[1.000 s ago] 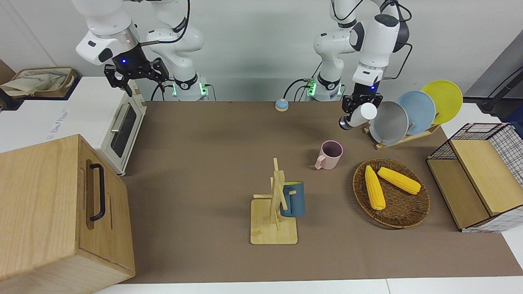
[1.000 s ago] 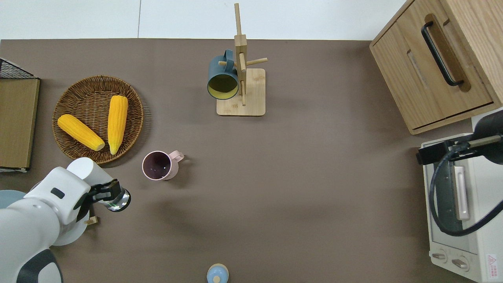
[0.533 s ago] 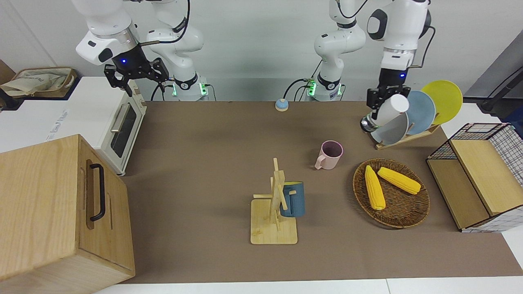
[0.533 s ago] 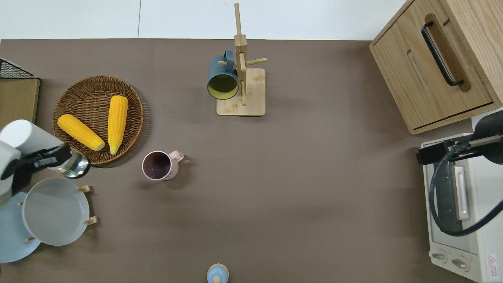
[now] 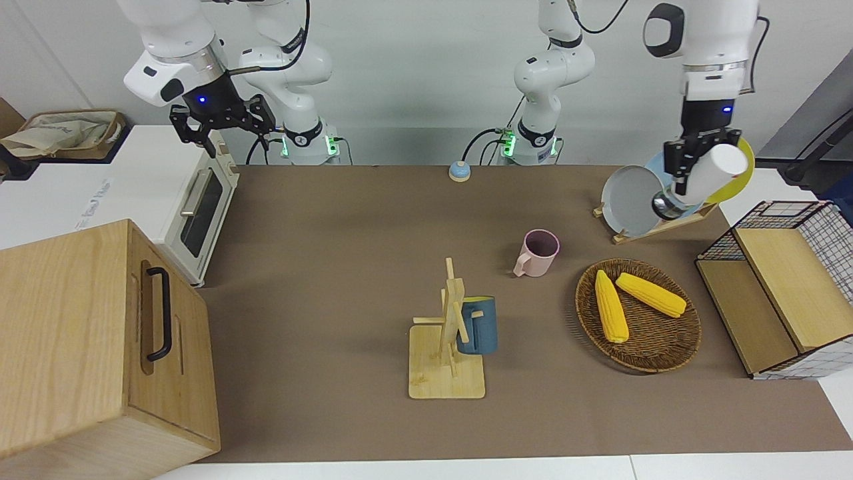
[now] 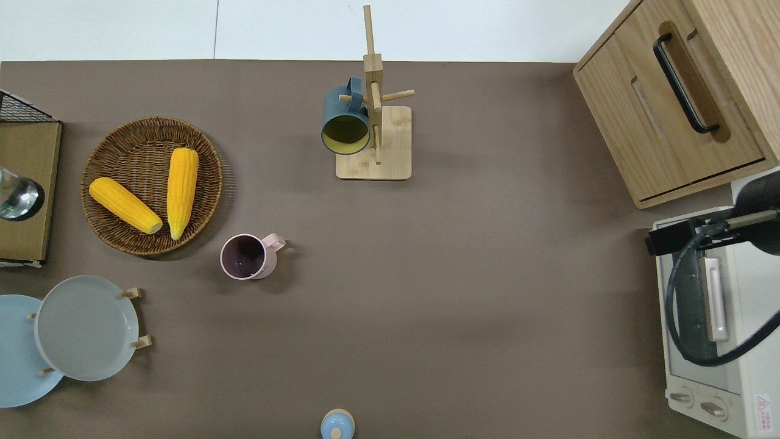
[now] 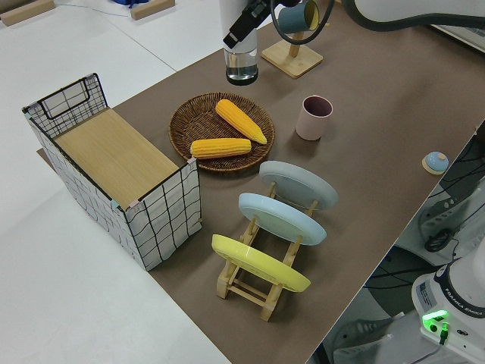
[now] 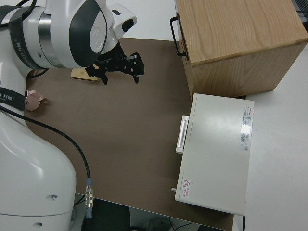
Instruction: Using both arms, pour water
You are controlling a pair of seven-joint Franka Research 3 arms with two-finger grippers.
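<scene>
— What's your left gripper (image 5: 693, 175) holding?

— A smooth white bottle (image 5: 708, 175) with a shiny round metal base, fingers pinched on its middle, tilted, up by the plate rack at the left arm's end.

— And your cup (image 6: 247, 256)?

— Matte pink, round, with a handle, upright on the brown mat beside the woven basket (image 6: 131, 135) of corn.

— Your right gripper (image 5: 220, 123)?

— Parked, fingers spread, holding nothing.

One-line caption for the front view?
Left gripper holds a tilted white bottle by the plate rack; right arm parked.
</scene>
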